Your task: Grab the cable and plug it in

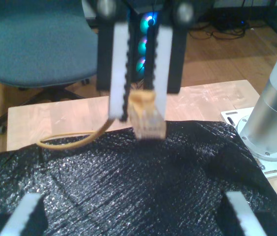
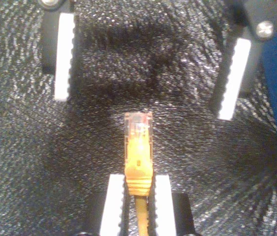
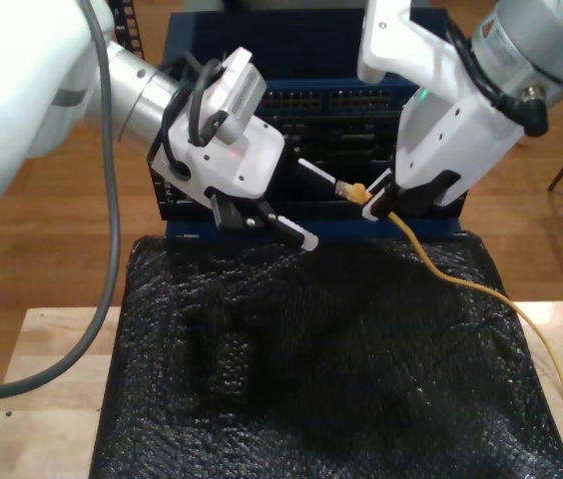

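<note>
While my second gripper (image 3: 374, 199) pinches the thin yellow-orange network cable (image 3: 424, 261) behind its clear plastic plug (image 2: 138, 125), my first gripper (image 3: 323, 212) stands spread; the exterior view adds the cable trailing right over the crinkled black foam mat (image 3: 311, 379).

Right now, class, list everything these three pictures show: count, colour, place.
cable: one, yellow-orange, clamped in my second gripper, trailing off the exterior view's right
plug: one, clear, at the cable's tip, past the fingers
mat: one, black, crinkly, covering the table
table: one, light wood, under the mat
port panel: one, dark, in a blue frame behind the mat
chair: one, blue, beyond the table
lit fans: a blue-glowing column, beside the chair
arm base: one, grey, on the table
my first gripper: white, fingers open, facing the plug
my second gripper: white, fingers shut on the cable
</note>
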